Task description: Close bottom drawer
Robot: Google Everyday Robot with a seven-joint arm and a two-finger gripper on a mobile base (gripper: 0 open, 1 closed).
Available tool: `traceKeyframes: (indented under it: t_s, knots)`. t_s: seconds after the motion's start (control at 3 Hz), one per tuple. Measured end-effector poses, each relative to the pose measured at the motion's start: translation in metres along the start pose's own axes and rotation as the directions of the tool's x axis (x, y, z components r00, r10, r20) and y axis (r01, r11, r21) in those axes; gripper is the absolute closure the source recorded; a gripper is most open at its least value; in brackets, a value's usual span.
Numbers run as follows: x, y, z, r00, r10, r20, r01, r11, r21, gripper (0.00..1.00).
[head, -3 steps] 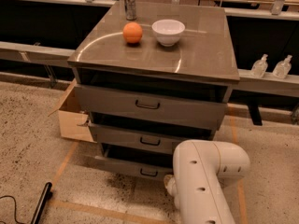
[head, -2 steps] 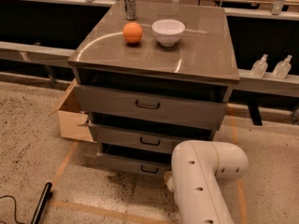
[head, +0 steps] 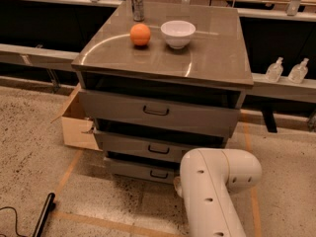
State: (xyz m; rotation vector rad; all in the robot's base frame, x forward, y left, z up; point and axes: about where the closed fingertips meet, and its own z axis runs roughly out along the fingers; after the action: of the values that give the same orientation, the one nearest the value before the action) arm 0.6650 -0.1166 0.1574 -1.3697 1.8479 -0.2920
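Bottom drawer point(head: 140, 171) pokes out at the cabinet's point(head: 207, 58) foot. Gripper's point(head: 177, 186) tucked behind my arm point(head: 212, 191) by its right end, can't tell its state. I'd push square, near the handle point(head: 159, 174).

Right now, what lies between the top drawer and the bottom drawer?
Only the middle drawer, per the camera view. The claw is hidden behind the white arm beside the bottom drawer.

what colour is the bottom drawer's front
Grey bottom drawer, dark handle, camera view. End effector hidden behind the white arm beside it.
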Motion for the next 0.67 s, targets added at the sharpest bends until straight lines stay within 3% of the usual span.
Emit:
traceKeyframes:
  t_s: [0.33,0.67]
  knots:
    - [0.001,0.007,-0.007,1.000,0.009,0.010,-0.009,0.9993,-0.035,1.00]
    - [-0.002,0.024,-0.034,0.997,0.074,0.034,-0.069,0.9900,-0.123,1.00]
